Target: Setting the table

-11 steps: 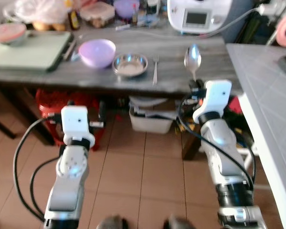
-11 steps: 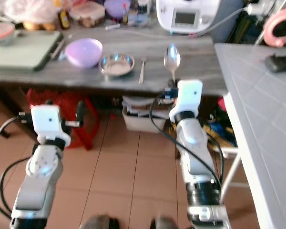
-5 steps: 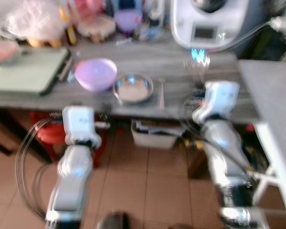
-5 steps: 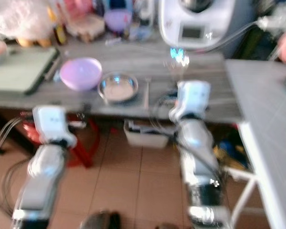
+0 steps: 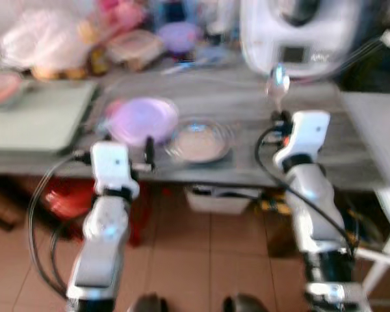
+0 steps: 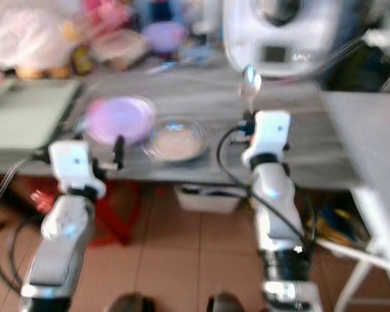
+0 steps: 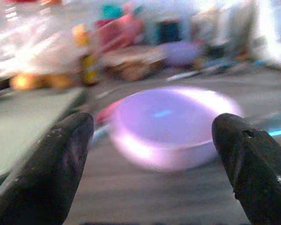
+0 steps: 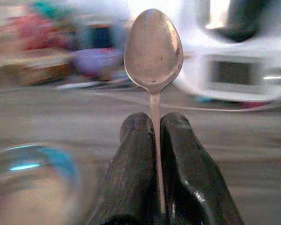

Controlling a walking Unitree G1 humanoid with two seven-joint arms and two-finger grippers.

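We carry a spoon (image 8: pixel 153 47) upright, pinched by its handle in our right gripper (image 8: pixel 152 136), above the grey table (image 5: pixel 247 104); our left gripper (image 7: pixel 150 140) gapes empty toward the purple bowl (image 7: pixel 171 126). Next, we judge, the spoon must be laid beside the steel dish (image 5: pixel 198 140)

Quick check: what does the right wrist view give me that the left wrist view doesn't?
Right wrist view: the right claw shut on a spoon, bowl end up, with a white appliance behind and a metal dish near. Left wrist view: the left claw open, its fingers apart either side of the purple bowl, not touching it. Both share the grey wooden table and blurred clutter at its back.
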